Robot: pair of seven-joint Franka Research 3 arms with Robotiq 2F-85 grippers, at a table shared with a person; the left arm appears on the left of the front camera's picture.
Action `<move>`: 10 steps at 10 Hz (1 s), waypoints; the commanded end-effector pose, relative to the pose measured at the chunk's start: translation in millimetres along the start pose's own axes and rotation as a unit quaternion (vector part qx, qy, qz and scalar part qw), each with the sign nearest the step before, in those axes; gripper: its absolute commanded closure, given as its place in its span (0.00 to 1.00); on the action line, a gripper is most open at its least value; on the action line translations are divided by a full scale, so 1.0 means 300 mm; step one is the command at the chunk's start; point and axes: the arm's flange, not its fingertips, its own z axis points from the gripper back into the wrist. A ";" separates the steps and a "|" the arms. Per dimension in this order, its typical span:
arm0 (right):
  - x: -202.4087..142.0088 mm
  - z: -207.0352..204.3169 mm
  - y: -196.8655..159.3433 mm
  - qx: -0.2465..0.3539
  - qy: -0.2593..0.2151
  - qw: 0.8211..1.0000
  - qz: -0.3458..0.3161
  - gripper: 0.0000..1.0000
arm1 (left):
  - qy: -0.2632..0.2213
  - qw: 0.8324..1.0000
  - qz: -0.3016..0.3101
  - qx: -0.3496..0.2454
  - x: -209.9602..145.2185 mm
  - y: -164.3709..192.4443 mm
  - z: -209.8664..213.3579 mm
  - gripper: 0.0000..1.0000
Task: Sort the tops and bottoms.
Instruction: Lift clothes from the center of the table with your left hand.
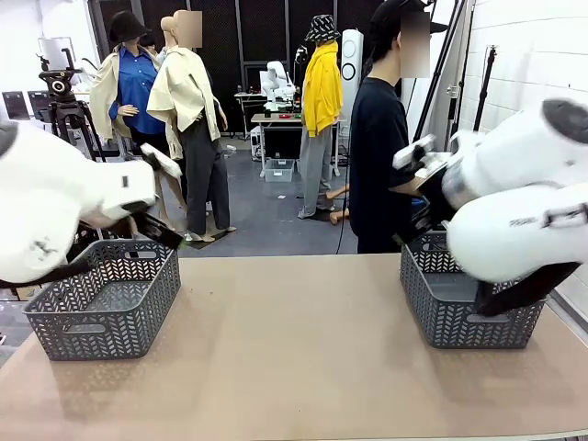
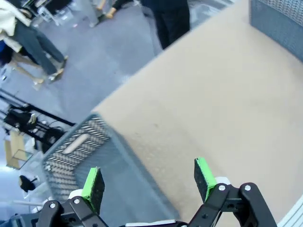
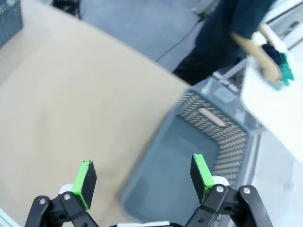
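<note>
**Left tool** point(image 2: 149, 182): you are holding it with its green pads point(image 2: 93, 187) wide apart and nothing between them. It is hanging over the corner of the left basket point(image 2: 78, 146).

**Right tool** point(image 3: 143, 177): you are holding it spread and empty in the same way, above the right basket point(image 3: 208, 137).

**Baskets:** they are standing at opposite ends of the counter point(image 1: 294, 349), well apart. I judge this is giving each kind of garment its own bin. No cloth is lying in the parts of them that show.

**Clothes** point(image 3: 277, 52): a bunch of dark navy and green cloth is lying on a white side table point(image 3: 270, 109) beyond the right basket, off the counter. The person's hand point(image 3: 269, 73) is resting on it.

**Judgement:** the person appears to be gathering a piece to pass across, and you are moving both tools quickly, open and empty. Sorting is not yet under way.

**Writing:** small grey print is showing on the right arm point(image 1: 524, 222) but is too small to read. The baskets are carrying no label.
</note>
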 end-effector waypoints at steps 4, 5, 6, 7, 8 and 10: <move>-0.208 0.259 -0.568 -0.108 0.022 0.981 -0.159 0.00 | 0.058 0.979 0.162 0.111 -0.252 0.599 0.108 0.00; -0.276 0.291 -0.661 -0.116 0.019 0.975 -0.186 0.00 | 0.079 0.969 0.204 0.118 -0.346 0.685 0.131 0.00; -0.349 0.315 -0.733 -0.112 0.007 0.970 -0.215 0.00 | 0.093 0.960 0.237 0.121 -0.454 0.758 0.158 0.00; -0.402 0.320 -0.773 -0.113 0.008 0.965 -0.238 0.00 | 0.096 0.953 0.260 0.126 -0.545 0.801 0.185 0.00; -0.443 0.312 -0.807 -0.120 0.016 0.959 -0.255 0.00 | 0.086 0.946 0.284 0.127 -0.618 0.841 0.198 0.00; -0.498 0.315 -0.826 -0.116 0.019 0.955 -0.272 0.00 | 0.084 0.937 0.314 0.131 -0.712 0.876 0.229 0.00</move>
